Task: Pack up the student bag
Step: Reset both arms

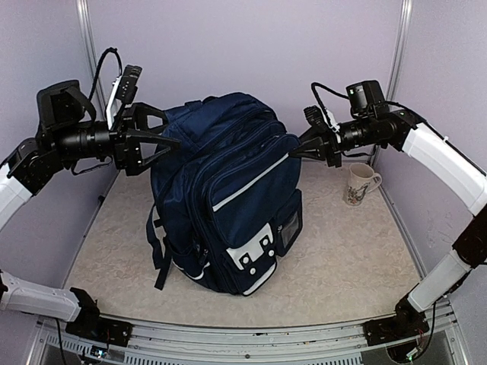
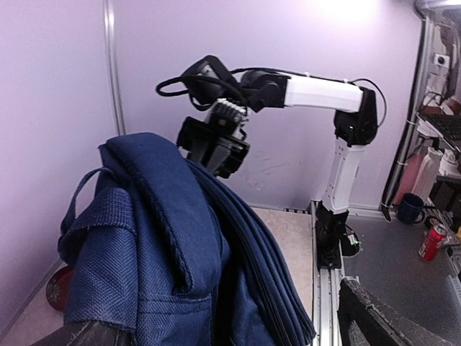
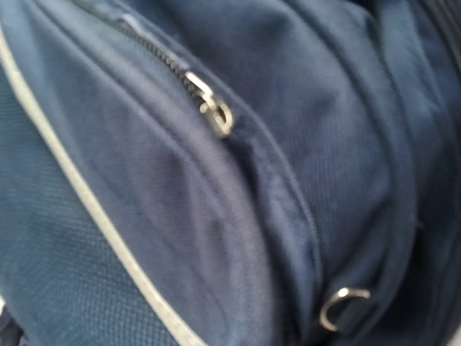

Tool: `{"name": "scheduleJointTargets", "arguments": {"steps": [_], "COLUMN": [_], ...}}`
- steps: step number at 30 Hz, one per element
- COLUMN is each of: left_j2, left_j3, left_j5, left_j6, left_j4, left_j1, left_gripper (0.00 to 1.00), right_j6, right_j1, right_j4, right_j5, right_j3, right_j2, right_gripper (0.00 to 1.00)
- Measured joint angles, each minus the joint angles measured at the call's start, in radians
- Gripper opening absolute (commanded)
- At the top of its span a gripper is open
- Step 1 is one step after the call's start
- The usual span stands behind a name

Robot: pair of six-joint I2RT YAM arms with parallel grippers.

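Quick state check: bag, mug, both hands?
student bag: upright on the table, front pockets look zipped shut.
mug: upright, to the right of the bag and apart from it.
left hand: open, at the bag's top left.
right hand: tip against the bag's upper right side; open or shut cannot be told.

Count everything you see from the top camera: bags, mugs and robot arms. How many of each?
Bags: 1, the student bag
Mugs: 1, the mug
Robot arms: 2, the left arm and the right arm
Total: 4
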Motion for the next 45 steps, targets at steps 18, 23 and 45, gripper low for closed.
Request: {"name": "scheduleJointTargets", "arguments": {"steps": [18,23,45], "left_j2": [0.003,-0.004,0.700], "left_j3": [-0.084,-0.093,0.696], "left_j5": [-0.059,-0.037,-0.221], "left_j6": [0.237,0.259,0.012], "left_j4": [-0.227,-0.257,-0.258], "left_j1": [0.072,0.083,-0.069], "left_gripper": [0.85,0.92,0.87], "right_j6": [0.008,0.006,0.006], "right_j1": [-0.118,-0.119,-0.109], "right_j4": [0.140,0.146,0.196], "right_j5": [0.037,0.029,0.054], "right_j3": [-0.167,-0.170,-0.207], "right_j2": [-0.059,-0.061,-0.066], "right_gripper": [0.00,0.00,0.00]}}
